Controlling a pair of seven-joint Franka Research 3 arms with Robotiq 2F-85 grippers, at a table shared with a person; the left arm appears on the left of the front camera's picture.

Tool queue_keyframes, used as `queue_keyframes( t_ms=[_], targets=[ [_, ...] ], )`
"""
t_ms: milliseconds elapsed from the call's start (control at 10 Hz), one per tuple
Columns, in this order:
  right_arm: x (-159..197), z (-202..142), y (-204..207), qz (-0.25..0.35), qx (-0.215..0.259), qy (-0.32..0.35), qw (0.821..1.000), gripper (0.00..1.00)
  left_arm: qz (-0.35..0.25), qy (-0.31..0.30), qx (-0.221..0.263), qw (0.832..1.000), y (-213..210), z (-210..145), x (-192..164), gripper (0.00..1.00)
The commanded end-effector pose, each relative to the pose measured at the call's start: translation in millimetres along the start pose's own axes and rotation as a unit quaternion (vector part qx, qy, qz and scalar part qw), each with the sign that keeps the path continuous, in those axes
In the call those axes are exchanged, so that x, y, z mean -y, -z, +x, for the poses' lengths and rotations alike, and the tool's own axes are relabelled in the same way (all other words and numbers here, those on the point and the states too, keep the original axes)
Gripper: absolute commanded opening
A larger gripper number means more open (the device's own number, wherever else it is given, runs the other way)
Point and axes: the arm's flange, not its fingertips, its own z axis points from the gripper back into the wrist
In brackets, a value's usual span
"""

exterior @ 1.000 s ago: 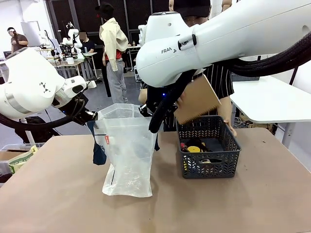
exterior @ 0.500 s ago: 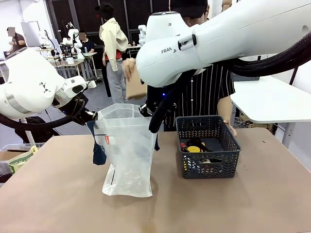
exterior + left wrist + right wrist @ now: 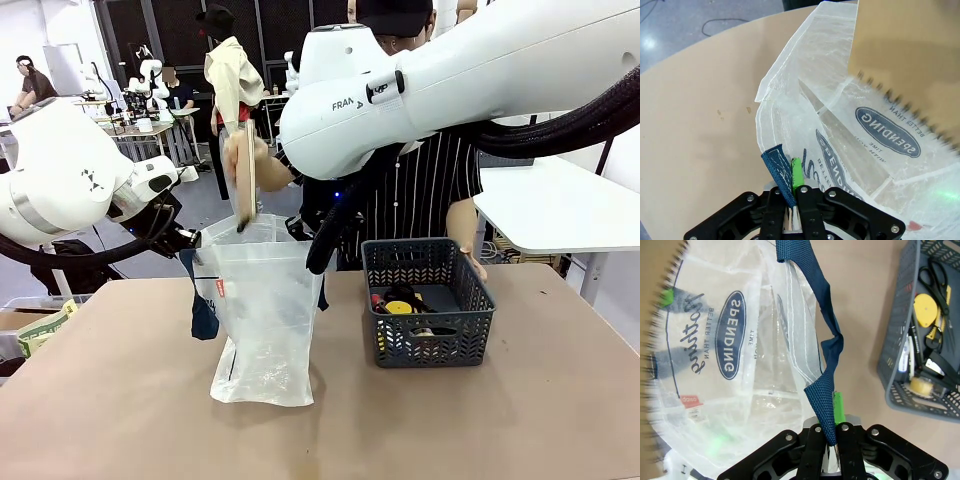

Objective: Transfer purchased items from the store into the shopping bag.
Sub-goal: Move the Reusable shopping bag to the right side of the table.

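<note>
Glossy white rounded left arm (image 3: 60, 180); matching right arm (image 3: 470, 70) marked "FRAN" in black, trailing ribbed black cable conduit (image 3: 565, 128). Black left gripper (image 3: 790, 181) and right gripper (image 3: 830, 427): silver screws (image 3: 749, 198), green pads (image 3: 838, 407).

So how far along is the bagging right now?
Early, it seems. Done: the left fingers and right fingers pinch the navy handles of the shopping bag, holding it open. In hand: a person's hand holds a spiral notebook at its mouth. Left: scissors, a yellow tape measure and other small items lie in the basket.
</note>
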Motion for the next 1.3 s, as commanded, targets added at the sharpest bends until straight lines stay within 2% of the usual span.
queue_keyframes(
  t_ms=[0,1200],
  targets=[
    [1.2,-0.5,-2.2,-0.001,0.002,0.001,1.0,0.0,0.0,-0.001,-0.003,1.0,-0.9,2.7,-2.8,0.0],
    [1.2,-0.5,-2.2,-0.001,0.002,0.001,1.0,0.0,0.0,-0.001,-0.003,1.0,-0.9,2.7,-2.8,0.0]
  ],
)
